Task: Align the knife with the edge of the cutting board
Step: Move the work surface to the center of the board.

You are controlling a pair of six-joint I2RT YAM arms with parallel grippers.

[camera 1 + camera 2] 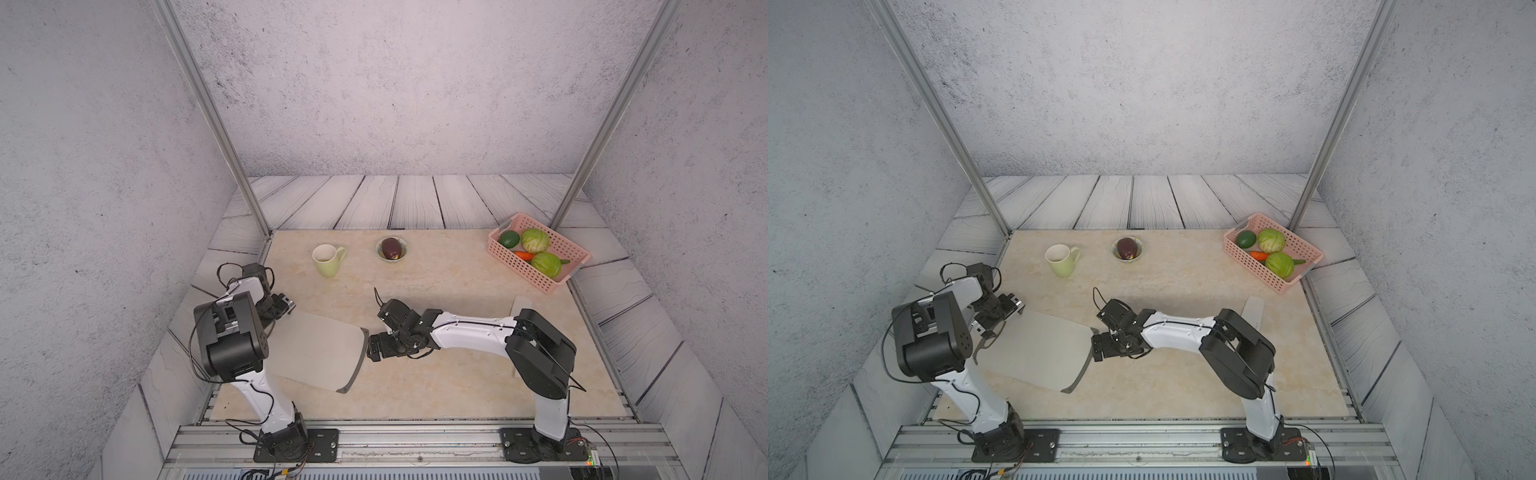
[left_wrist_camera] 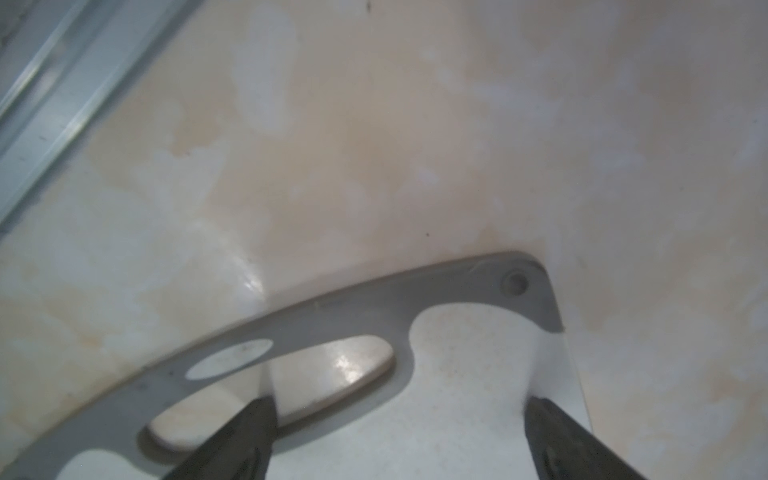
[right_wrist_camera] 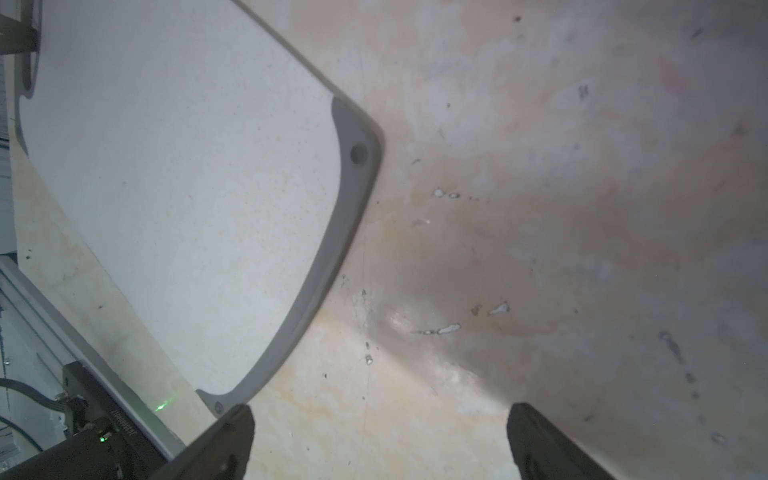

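The pale grey-white rectangular cutting board (image 1: 316, 353) with dark grey end trims lies skewed near our tabletop's (image 1: 436, 291) front-left corner; our left gripper (image 2: 399, 409) stands with jaws spread over its slotted end; our right gripper (image 3: 380, 415), jaws spread too, sits just beside the opposite trim over bare tabletop; the off-white broad-bladed knife (image 1: 1253, 309) lies near the right edge, well apart, half hidden under our right arm (image 1: 469, 332).

we see only a pale end of the knife (image 1: 1253, 309) beyond the right arm (image 1: 1179, 330); the rest lies hidden under it. the left arm (image 1: 228, 332) covers the cutting board (image 1: 316, 349) at its left end in both top views. what the far bowl (image 1: 378, 250) holds is too small to tell.
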